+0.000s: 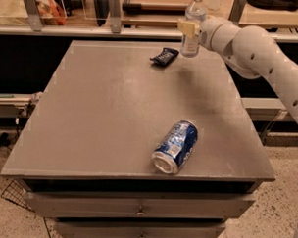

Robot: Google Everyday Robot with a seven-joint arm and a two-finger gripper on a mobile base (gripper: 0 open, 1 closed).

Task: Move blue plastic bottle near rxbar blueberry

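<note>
Pinching upright clear blue plastic bottle [190,46], cream gripper [190,29], near flat navy rxbar blueberry [164,56]

No text readable anywhere.
- rxbar blueberry [164,56], far side of table [100,109]: faint white lettering on dark navy wrapper, letters too small to make out.
- Blue soda can [176,146], on its side near front edge: white and silver markings on blue, no word or brand legible.
- Blue plastic bottle [195,12]: pale label, nothing legible on it; held upright in gripper [190,32], clamped round its middle, above far right of table, just right of rxbar blueberry.
- No numbers, no signs.
</note>
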